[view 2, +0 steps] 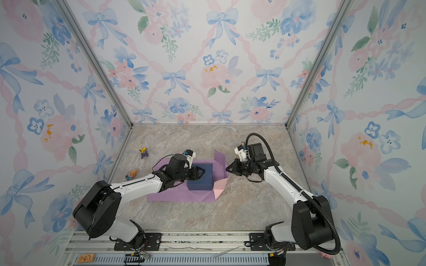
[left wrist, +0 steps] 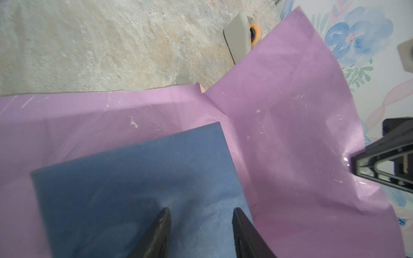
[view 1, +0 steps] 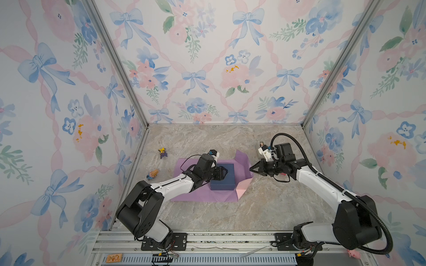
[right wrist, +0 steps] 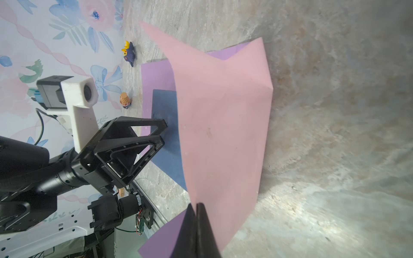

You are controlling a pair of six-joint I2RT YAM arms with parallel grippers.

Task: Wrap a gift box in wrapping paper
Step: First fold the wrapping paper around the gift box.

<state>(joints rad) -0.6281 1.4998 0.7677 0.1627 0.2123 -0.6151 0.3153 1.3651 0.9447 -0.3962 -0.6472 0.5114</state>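
Lilac paper (view 1: 202,195) lies on the marble table (view 1: 230,214), its right side lifted so the pink underside shows; the navy box (view 1: 222,178) sits on it, right of the middle. The left gripper (left wrist: 201,212) holds its jaws apart over the lid, touching or not I cannot tell; the right gripper (right wrist: 196,204) is pinched together on the paper's raised edge. A tape dispenser (left wrist: 239,38) stands just behind that flap; a purple toy (view 1: 163,152) and an orange toy (view 1: 152,174) lie left of the paper.
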